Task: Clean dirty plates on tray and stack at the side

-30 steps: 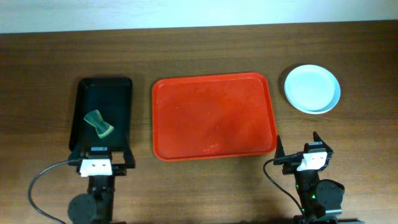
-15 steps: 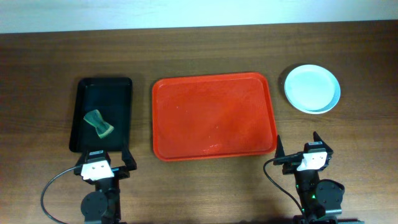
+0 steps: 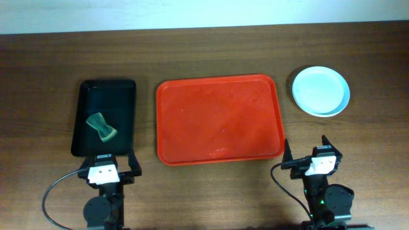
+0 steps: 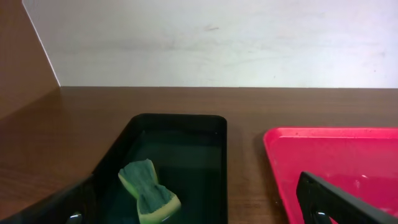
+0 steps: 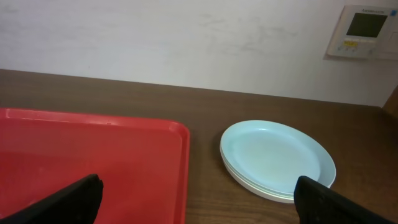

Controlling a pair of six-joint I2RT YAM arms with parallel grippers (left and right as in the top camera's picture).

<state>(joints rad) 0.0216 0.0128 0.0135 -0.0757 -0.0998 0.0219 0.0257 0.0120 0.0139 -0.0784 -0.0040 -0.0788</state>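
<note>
While both arms sit at the near edge of the brown wooden table (image 3: 45, 76), the left gripper (image 3: 107, 162) rests just near of a small black rectangular plastic tray (image 3: 108, 82), its two dark fingers (image 4: 339, 200) spread wide apart and holding nothing. The right gripper (image 3: 305, 148) rests near the red tray's near right corner. Its fingers (image 5: 68, 198) are likewise spread wide, one at each lower corner of the right wrist view, with nothing between them.

Farther in, a green and yellow sponge (image 3: 101, 126), pinched at its middle, lies in the near half of the black tray. Just to the right of that tray, apart from it, the large red rectangular plastic tray with rounded corners and a raised rim (image 3: 220, 118) lies in the middle of the table, its long side running left to right.

Beyond the right gripper, to the right of the red tray and not touching it, the round shallow pale mint-green plates (image 3: 321, 91) sit stacked on the table. The right wrist view shows their rims layered one on another, and the top plate's face looks clean.

At the far side, a white wall (image 5: 155, 37) rises behind the table, and a small white control panel with a screen (image 5: 365, 31) hangs on it at the right.
</note>
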